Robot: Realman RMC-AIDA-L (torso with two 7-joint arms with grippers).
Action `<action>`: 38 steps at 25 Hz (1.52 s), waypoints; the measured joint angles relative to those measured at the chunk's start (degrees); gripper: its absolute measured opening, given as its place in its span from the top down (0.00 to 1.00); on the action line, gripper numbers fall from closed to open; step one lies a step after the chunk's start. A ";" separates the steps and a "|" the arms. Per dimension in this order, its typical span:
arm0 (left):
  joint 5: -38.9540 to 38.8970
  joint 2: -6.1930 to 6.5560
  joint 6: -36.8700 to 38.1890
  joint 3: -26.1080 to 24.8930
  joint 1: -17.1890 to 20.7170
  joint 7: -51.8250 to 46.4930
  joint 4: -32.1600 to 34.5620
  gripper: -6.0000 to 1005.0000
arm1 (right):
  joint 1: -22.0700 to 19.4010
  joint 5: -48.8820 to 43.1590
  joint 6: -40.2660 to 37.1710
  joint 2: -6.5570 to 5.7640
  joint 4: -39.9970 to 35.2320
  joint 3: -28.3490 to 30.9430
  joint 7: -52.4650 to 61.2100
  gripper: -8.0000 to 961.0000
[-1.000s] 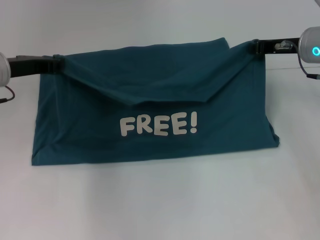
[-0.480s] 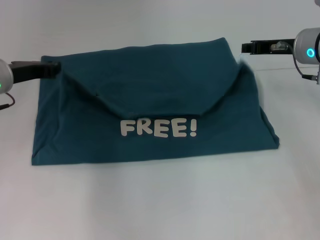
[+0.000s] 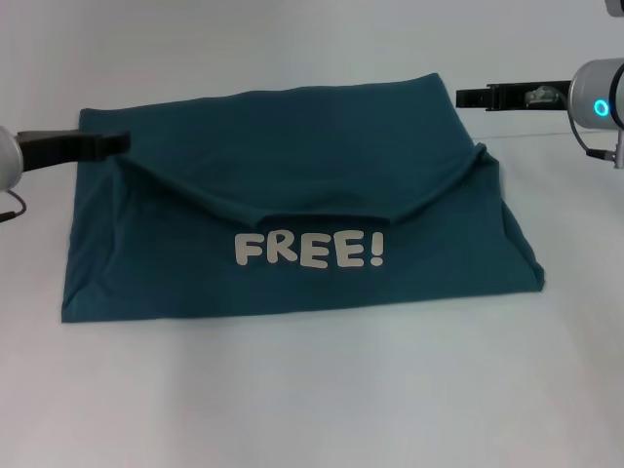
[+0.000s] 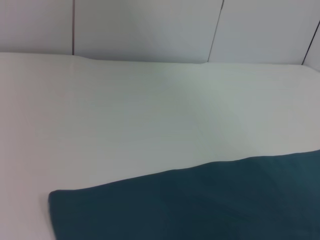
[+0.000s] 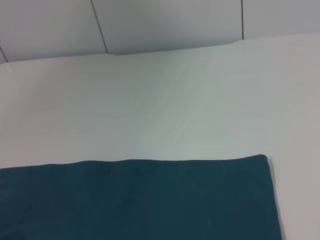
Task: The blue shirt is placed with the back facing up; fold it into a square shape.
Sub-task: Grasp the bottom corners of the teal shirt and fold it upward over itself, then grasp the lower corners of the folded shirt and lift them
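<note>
Head view only: "FREE!" on blue shirt point(image 3: 292, 210).

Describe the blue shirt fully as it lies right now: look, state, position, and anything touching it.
The blue shirt is dark teal, soft-looking fabric, folded into a wide rectangle flat on the white table. The front layer is folded back, its edge sagging in a shallow V just above white block letters reading FREE!. Light creases run along that flap. The left gripper sits at its far left corner and the right gripper just off its far right corner; neither visibly holds cloth.
</note>
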 joint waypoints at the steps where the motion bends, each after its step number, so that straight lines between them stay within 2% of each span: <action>1: 0.07 0.04 0.12 -0.23 0.12 -0.07 -0.01 0.38 | -0.05 0.01 -0.23 0.00 0.03 0.00 -0.10 0.30; 4: 0.30 0.66 2.33 -0.58 0.59 -1.80 0.20 0.32 | -0.09 -0.05 -1.43 -0.02 0.02 -0.15 -0.33 0.17; 8: 3.01 1.83 10.26 -0.59 1.83 -6.88 3.04 0.23 | -0.16 -0.08 -4.36 -0.42 -0.69 -0.69 -0.40 0.02; 13: 13.18 2.29 25.05 -0.12 3.54 -19.61 11.88 0.14 | -0.46 -0.10 -7.09 -1.21 -1.47 -0.73 -0.10 0.02; 16: 17.25 2.35 32.24 -0.17 3.74 -26.49 15.21 0.08 | -0.61 -0.36 -8.63 -1.43 -1.97 -0.72 0.06 0.02; 19: 18.65 2.37 36.58 -0.41 3.91 -30.14 16.42 0.08 | -0.61 -2.75 -10.72 -1.41 -2.27 -0.83 1.24 0.02; 22: 19.97 2.25 37.79 -0.36 4.37 -32.13 16.30 0.08 | -0.38 -4.83 -11.70 -1.14 -2.57 -1.17 2.27 0.02; 27: 22.75 1.97 35.27 -0.56 4.66 -34.68 13.88 0.08 | -0.26 -8.26 -12.76 -0.52 -4.35 -3.48 4.56 0.02; 31: 22.87 1.90 33.50 -0.47 4.70 -35.96 12.12 0.09 | -0.28 -8.59 -12.83 -0.05 -5.25 -4.91 5.15 0.03; 38: 25.60 1.02 31.12 -0.06 4.70 -38.10 10.99 0.09 | -0.13 -8.61 -12.86 0.14 -5.32 -5.93 5.28 0.03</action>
